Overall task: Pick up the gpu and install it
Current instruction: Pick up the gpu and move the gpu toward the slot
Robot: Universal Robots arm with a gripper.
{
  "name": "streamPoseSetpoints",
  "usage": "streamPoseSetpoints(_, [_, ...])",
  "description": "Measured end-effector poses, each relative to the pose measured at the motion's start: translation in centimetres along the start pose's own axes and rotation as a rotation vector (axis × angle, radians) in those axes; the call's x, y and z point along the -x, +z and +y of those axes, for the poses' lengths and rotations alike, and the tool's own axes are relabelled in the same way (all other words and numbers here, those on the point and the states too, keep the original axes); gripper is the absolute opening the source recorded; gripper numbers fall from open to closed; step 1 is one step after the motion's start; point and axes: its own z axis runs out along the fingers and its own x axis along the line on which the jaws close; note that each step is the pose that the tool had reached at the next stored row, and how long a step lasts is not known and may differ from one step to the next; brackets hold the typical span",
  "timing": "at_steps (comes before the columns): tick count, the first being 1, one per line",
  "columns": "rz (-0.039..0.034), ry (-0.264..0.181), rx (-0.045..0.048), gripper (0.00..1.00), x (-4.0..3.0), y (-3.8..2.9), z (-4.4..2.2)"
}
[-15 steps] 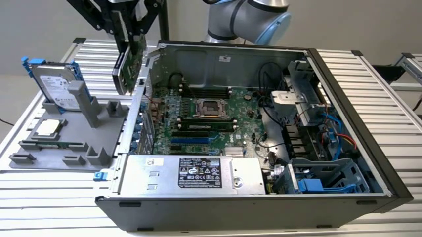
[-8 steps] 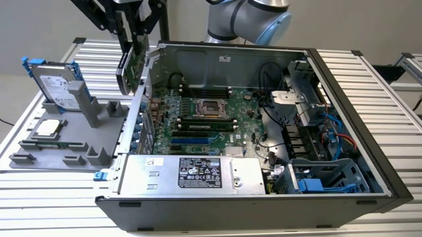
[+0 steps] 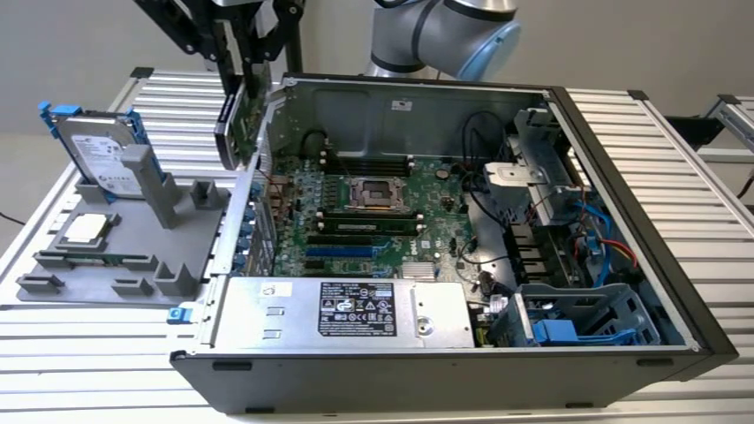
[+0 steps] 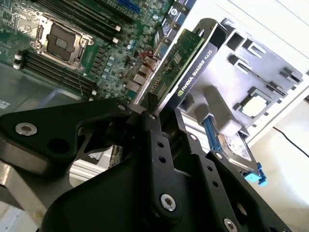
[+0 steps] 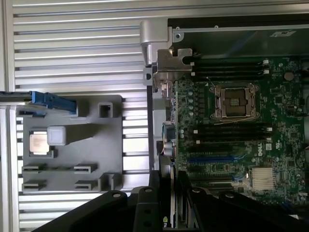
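**Colleague:** Where is the gpu at this moment?

**Me:** I see the gpu (image 3: pixel 240 124) in the air, held upright. It is just above the computer case (image 3: pixel 412 389), at the case wall on the exterior view's left. It is not yet seated in a slot.

**Colleague:** And what about the gripper?

**Me:** The gripper (image 3: pixel 250 75) reaches down from above the case. Its fingers (image 4: pixel 153 140) are pinching the upper edge of the card, one finger on each face. In the second wrist view, the green board side of the card faces the inside of the case. The black shroud side faces away from the case.

**Colleague:** What do you see inside the case?

**Me:** The motherboard (image 3: pixel 436 234) lies flat on the case floor, with the open processor socket (image 3: pixel 380 190) near its middle. The card hangs near the edge of the board, close to the case wall, and well apart from the socket.

**Colleague:** And outside the case?

**Me:** A grey holder (image 3: pixel 118 265) lies on the counter (image 3: pixel 659 150), just beside the case on the exterior view's left. A hard drive with blue rails (image 3: pixel 104 159) stands upright in the holder. A processor chip (image 3: pixel 85 228) lies flat in the holder, farther from the case than the hard drive.
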Motion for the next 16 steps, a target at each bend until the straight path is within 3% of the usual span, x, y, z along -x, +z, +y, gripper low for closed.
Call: streamPoseSetpoints(16, [0.0000,0.000,-0.0001,0.00,1.24,0.00,0.11])
